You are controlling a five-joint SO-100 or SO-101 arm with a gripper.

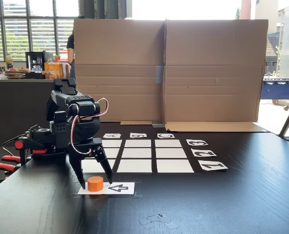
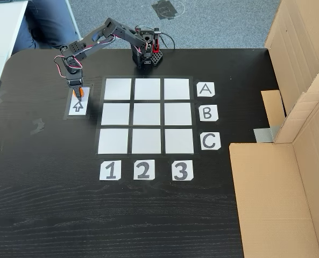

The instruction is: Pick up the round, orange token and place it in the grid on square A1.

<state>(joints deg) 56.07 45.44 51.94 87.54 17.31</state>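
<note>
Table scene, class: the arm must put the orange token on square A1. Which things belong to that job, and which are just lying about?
Belong to the job:
- orange token, between the open fingers
- gripper
- grid
- square A1
- label cards A and 1

Just lying about:
- arrow card under the token
- cardboard screen
- other label cards, such as C
- red-handled tool

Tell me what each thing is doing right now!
Small round orange token: sitting on the white arrow card, not lifted.
Black robot claw: open, fingers down on either side of the token.
White paper grid: all nine squares bare.
Corner square A1: bare.
Brown cardboard screen: standing upright.
</note>
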